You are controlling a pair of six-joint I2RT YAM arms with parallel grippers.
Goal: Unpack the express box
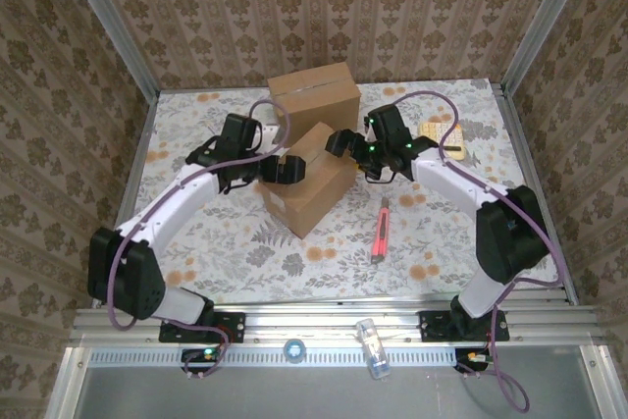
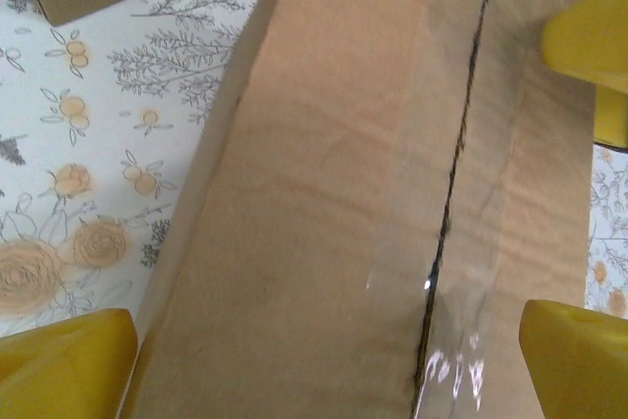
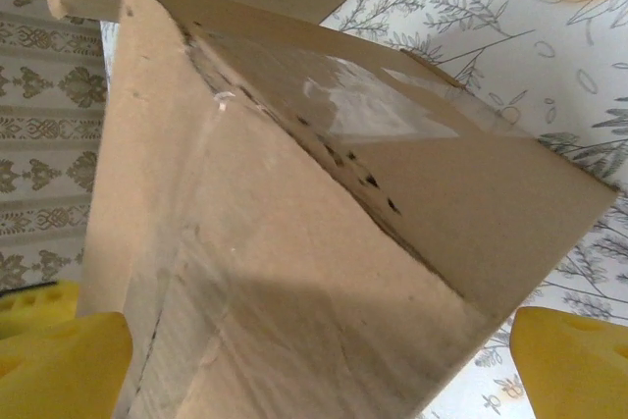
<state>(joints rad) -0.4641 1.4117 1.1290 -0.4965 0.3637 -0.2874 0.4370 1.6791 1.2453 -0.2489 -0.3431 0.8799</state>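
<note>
Setting: damask wallpaper closes in a table (image 1: 196, 242) covered with a floral cloth.
Task box: a small brown cardboard box (image 1: 306, 188) lies askew at the middle of the table, just in front of a larger brown cardboard box (image 1: 314, 93) at the far edge.
Left gripper: the left gripper (image 1: 286, 168) is over the small box's left end, its yellow fingers (image 2: 64, 365) spread wide to either side of the top, pinching nothing.
Right gripper: the right gripper (image 1: 343, 140) is at the small box's far right corner, jaws likewise spread and empty.
Seam: the taped seam (image 2: 453, 174) along the top shows a dark line and looks already slit.
Step in hand: probably parting the flaps. One arm should steady a side while the other hooks a fingertip under the flap edge at the slit, lifting gently so the box does not skid.
Around: a red utility knife (image 1: 381, 233) lies toward the near right, apart from the box. A yellow checkered pad (image 1: 433, 132) sits near the far right corner. A small clear bottle (image 1: 371, 348) rests on the metal rail (image 1: 530, 319) at the near edge.
In the way: the larger box crowds the far side, so an opening flap may strike it.
</note>
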